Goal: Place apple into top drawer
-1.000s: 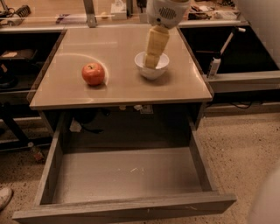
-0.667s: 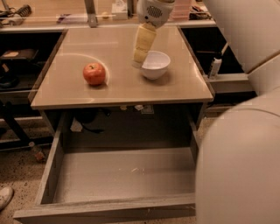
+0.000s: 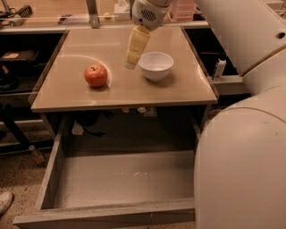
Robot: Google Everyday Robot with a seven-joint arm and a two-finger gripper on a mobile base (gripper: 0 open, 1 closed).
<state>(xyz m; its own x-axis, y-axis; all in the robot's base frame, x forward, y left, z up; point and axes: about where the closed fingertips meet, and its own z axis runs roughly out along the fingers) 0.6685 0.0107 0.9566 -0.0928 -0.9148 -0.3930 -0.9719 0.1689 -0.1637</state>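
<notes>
The apple (image 3: 96, 75), red-orange with a stem dimple, sits on the left part of the tan counter top (image 3: 134, 91). My gripper (image 3: 130, 64) hangs down from the arm above the counter, between the apple and the white bowl (image 3: 156, 65), close to the bowl's left rim and holding nothing I can see. The top drawer (image 3: 125, 179) is pulled fully open below the counter's front edge. Its flat grey bottom is bare, with low side walls and a front panel (image 3: 107, 217) nearest the camera.
My large white arm (image 3: 241, 134) fills the right side and hides the drawer's right end. Dark shelves flank the counter on both sides. A metal post (image 3: 92, 13) and small items stand at the back. A shoe (image 3: 5, 201) is on the floor at lower left.
My gripper has moved left, from over the bowl to the gap between bowl and apple. My arm has swung into the right of the view. Apple, bowl and drawer have not moved.
</notes>
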